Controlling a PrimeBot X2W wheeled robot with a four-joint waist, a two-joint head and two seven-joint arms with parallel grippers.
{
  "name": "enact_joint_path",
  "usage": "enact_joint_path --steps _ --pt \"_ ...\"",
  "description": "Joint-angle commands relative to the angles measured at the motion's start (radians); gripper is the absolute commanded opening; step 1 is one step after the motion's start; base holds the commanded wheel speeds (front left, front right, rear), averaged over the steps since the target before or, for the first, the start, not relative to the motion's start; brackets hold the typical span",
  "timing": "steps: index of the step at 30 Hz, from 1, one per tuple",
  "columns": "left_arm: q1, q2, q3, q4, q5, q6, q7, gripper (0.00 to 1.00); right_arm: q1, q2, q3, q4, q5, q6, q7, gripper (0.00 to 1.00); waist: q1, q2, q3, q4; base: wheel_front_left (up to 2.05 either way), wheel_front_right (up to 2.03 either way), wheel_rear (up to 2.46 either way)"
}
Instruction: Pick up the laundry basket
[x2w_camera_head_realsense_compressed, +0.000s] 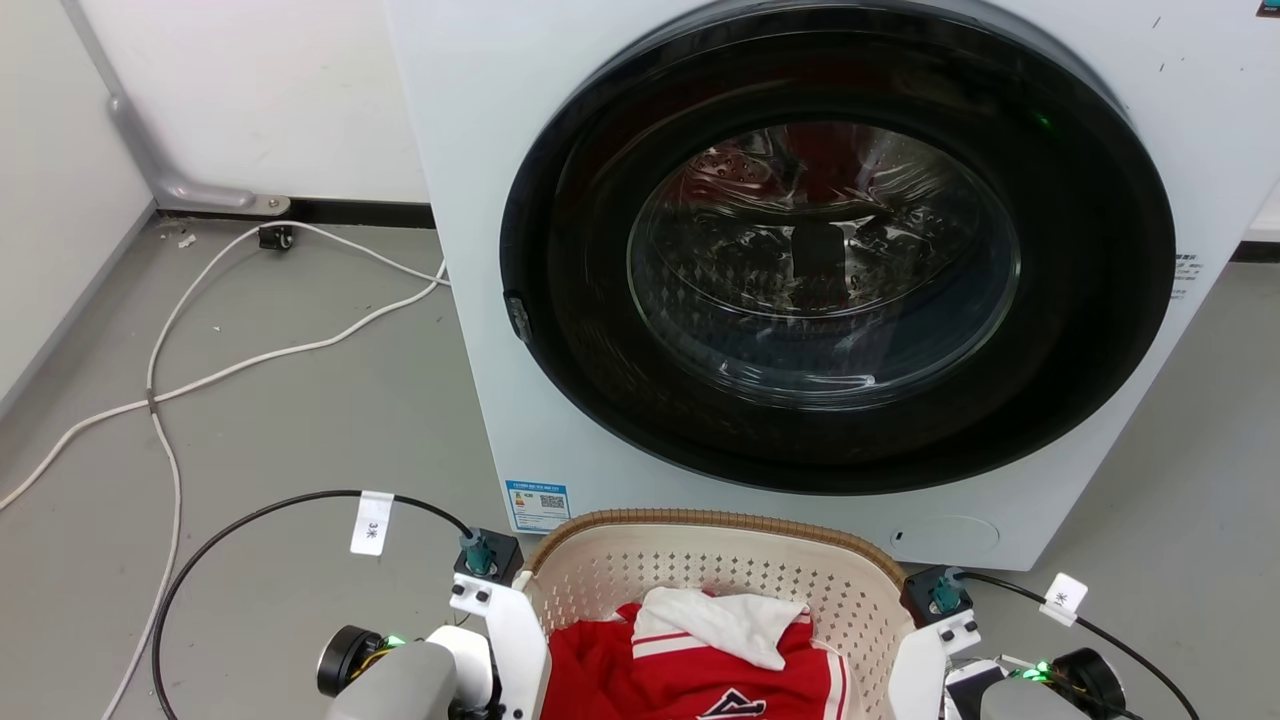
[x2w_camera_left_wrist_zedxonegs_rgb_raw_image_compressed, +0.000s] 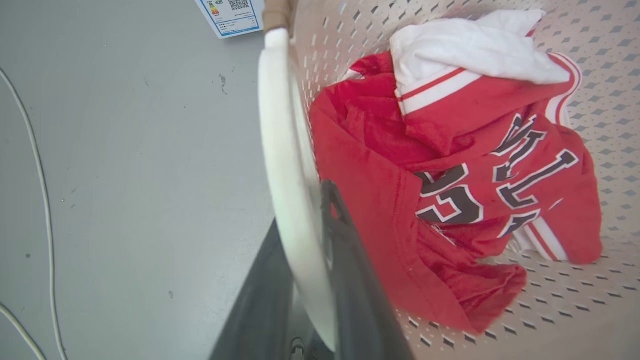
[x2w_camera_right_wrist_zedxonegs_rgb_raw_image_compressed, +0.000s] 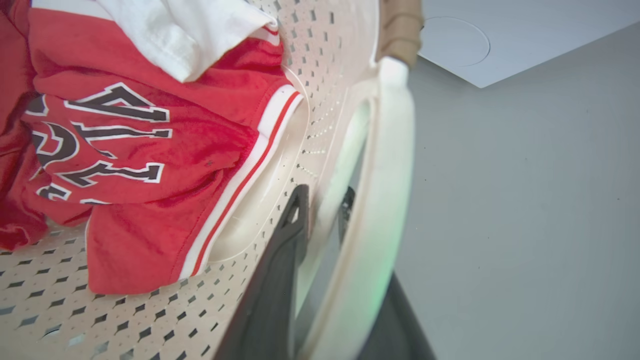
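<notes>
Two loop handles, one dark-fingered end effector at each. Laundry basket (x2w_camera_head_realsense_compressed: 715, 560) placed right in front of the washing machine (x2w_camera_head_realsense_compressed: 470, 200), below its round dark door (x2w_camera_head_realsense_compressed: 840, 250), brown rim close to the machine's lower front panel; cannot tell whether resting on the floor (x2w_camera_head_realsense_compressed: 300, 420) or raised off it. Loaded with a red jersey (x2w_camera_left_wrist_zedxonegs_rgb_raw_image_compressed: 450, 150) bearing dark, white-edged lettering and, on the side nearer the washing machine, a crumpled white cloth (x2w_camera_left_wrist_zedxonegs_rgb_raw_image_compressed: 470, 40).

Left end effector (x2w_camera_left_wrist_zedxonegs_rgb_raw_image_compressed: 300, 210) clenched on the left-hand handle (x2w_camera_left_wrist_zedxonegs_rgb_raw_image_compressed: 282, 125): one finger outside the white loop, the other inside against the jersey, both pressed to the plastic. Right end effector (x2w_camera_right_wrist_zedxonegs_rgb_raw_image_compressed: 325, 192) astride the right-hand handle (x2w_camera_right_wrist_zedxonegs_rgb_raw_image_compressed: 392, 150), one finger along the perforated inner wall, the other outside the loop; pale gap beside the inner finger, so cannot tell whether gripping tight or merely around it.

Left of the washing machine, white cables (x2w_camera_head_realsense_compressed: 300, 345) trailing over the floor. Nearer, a black cable (x2w_camera_head_realsense_compressed: 280, 500) with a white tag, curving to the left wrist. Blue-edged label (x2w_camera_head_realsense_compressed: 537, 504) stuck at the washing machine's lower left front corner.
</notes>
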Motion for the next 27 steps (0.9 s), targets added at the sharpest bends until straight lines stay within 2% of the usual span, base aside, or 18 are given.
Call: enact_joint_path --steps 1,27 --pt "-0.003 0.035 -0.001 0.007 0.002 0.009 -0.002 0.0 -0.002 -0.034 0.015 0.008 -0.001 -0.001 0.008 0.0 0.0 0.0 0.0 0.0 0.0 0.0 0.0" --pt "0.006 0.04 -0.02 0.007 -0.01 0.007 0.002 0.0 -0.006 -0.057 0.118 0.008 0.096 -0.001 0.012 0.0 0.0 0.0 0.001 -0.008 0.0 0.0 0.0"
